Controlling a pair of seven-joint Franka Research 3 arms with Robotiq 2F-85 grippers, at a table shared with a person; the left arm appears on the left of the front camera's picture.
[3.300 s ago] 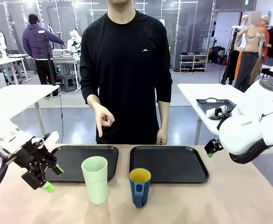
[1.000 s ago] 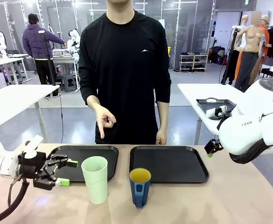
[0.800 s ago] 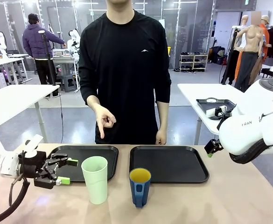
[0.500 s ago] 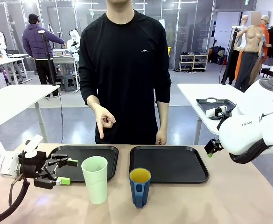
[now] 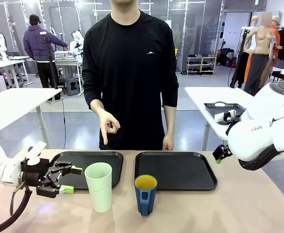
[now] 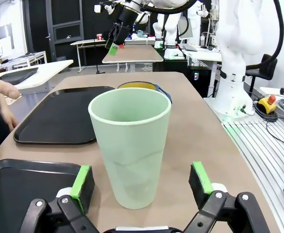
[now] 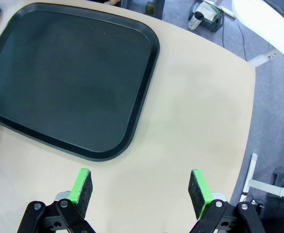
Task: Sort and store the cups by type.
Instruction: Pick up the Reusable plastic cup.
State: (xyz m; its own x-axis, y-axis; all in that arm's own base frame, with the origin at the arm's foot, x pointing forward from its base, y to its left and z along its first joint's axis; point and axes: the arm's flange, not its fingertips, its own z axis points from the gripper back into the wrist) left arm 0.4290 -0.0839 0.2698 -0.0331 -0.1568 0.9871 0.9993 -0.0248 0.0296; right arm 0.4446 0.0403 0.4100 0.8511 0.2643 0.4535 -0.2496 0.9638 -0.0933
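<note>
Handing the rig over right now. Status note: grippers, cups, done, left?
Left gripper: open, fingers aimed at the mint tumbler, just short of it, not touching.
Right gripper: open, hovering over the table beside the right tray.
Tumbler and blue mug stand upright on the table, in front of the left tray and right tray respectively.
Person's hand points down toward the left tray.
Done: nothing stored. Left: likely grasp the tumbler, tray it, then the mug.
</note>
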